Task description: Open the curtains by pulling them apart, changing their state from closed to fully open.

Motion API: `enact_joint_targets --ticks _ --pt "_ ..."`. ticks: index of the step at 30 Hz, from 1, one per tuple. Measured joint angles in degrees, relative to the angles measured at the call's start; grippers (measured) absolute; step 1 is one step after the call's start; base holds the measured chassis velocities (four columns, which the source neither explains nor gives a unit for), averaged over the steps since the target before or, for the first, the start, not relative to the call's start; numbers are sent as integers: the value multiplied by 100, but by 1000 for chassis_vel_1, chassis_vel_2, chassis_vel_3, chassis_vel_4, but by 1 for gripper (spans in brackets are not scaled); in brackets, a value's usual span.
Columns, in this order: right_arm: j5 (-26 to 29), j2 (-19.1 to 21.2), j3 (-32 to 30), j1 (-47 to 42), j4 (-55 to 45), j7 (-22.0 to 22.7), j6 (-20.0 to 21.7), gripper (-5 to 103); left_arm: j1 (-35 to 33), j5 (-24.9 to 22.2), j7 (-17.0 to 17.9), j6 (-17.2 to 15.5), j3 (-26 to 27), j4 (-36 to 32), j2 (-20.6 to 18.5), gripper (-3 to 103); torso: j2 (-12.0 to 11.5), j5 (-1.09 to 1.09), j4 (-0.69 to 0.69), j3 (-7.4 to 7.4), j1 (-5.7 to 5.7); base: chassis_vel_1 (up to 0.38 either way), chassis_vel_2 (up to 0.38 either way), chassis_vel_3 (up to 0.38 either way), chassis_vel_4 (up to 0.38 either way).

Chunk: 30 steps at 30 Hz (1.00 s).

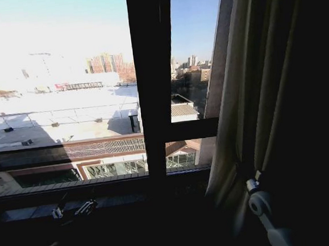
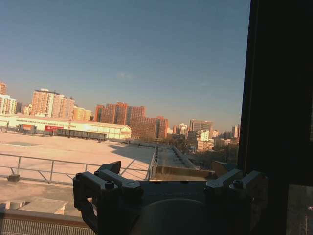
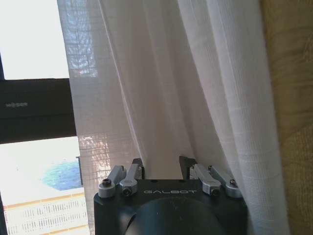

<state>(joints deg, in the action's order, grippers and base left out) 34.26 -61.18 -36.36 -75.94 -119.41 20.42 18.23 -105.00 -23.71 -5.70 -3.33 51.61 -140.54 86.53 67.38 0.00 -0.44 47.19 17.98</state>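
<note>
Your way left is open glass, barred only by the dark window frame post (image 1: pixel 154 84). To the right, the gathered curtain (image 1: pixel 253 93) blocks passage.

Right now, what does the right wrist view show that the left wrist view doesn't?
Right wrist view alone: the sheer curtain hanging in pleats directly in front of the right gripper, whose fingers stand apart with fabric between them. Left wrist view alone: the left gripper, fingers apart on nothing, facing bare glass and the city skyline. Both: a dark window frame bar and daylight outside.
</note>
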Motion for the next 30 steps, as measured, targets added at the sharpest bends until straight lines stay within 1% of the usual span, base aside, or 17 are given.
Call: enact_joint_targets --ticks 3,4,6,7,8,10,11,12,13,15,16,17,20,21,24,30 --pt "18 -9 8 -522 -757 -29 26 52 -16 -34 -1 -23 11 -21 -25 100 0 -2 1 0 0 0 0 0 0" --pt "18 -9 8 -522 -757 -29 26 52 -16 -34 -1 -23 11 -21 -25 100 0 -2 1 0 0 0 0 0 0" --pt "-42 -50 5 -918 -1100 -135 27 62 -41 -40 -2 -39 16 -26 -41 100 0 0 -1 0 0 0 0 0 0" --pt "-184 -72 -1 -1078 -1197 -236 25 62 -55 -41 -2 -59 17 -28 -51 100 0 0 0 -1 0 0 0 0 0" --pt "-184 -72 -1 -1078 -1197 -236 25 62 -55 -41 -2 -59 17 -28 -51 100 0 0 0 -1 0 0 0 0 0" --pt "-611 -106 -12 -1321 -1304 -489 -4 74 -66 -47 -2 -110 19 -38 -82 100 0 1 -1 -1 0 0 0 0 0" --pt "-751 -115 0 -1372 -1338 -545 -25 79 -64 -52 -2 -137 19 -42 -96 100 1 1 -1 -1 0 0 0 0 0" --pt "-805 -122 27 -1382 -1367 -556 -35 85 -55 -56 -2 -165 19 -44 -104 100 0 1 0 -1 0 0 0 0 0" --pt "-805 -122 27 -1382 -1367 -556 -35 85 -55 -56 -2 -165 19 -44 -104 100 0 1 0 -1 0 0 0 0 0" --pt "-963 -139 138 -1382 -1400 -585 -44 95 -34 -62 -2 -265 12 -51 -107 100 0 1 1 -1 1 0 0 0 0" --pt "-963 -139 138 -1382 -1400 -585 -44 95 -34 -62 -2 -265 12 -51 -107 100 0 1 1 -1 1 0 0 0 0" --pt "-1050 -156 188 -1378 -1406 -585 -47 98 -29 -63 -2 -298 10 -58 -107 100 0 1 1 0 1 0 0 0 0" --pt "-1271 -200 290 -1362 -1407 -584 -85 100 -11 -75 -2 -394 10 -100 -104 100 0 2 2 0 2 28 44 -34 -28" --pt "-1332 -200 298 -1360 -1396 -584 -106 100 -9 -88 -2 -443 12 -121 -99 100 0 2 0 -1 1 56 72 -74 -51" --pt "-1378 -190 298 -1349 -1358 -585 -143 100 -11 -132 -3 -517 18 -155 -91 100 0 2 0 0 2 91 81 -98 -95" --pt "-1397 -195 282 -1327 -1283 -603 -181 100 -17 -150 -3 -530 45 -172 -94 100 0 2 1 0 1 184 153 -184 -193"
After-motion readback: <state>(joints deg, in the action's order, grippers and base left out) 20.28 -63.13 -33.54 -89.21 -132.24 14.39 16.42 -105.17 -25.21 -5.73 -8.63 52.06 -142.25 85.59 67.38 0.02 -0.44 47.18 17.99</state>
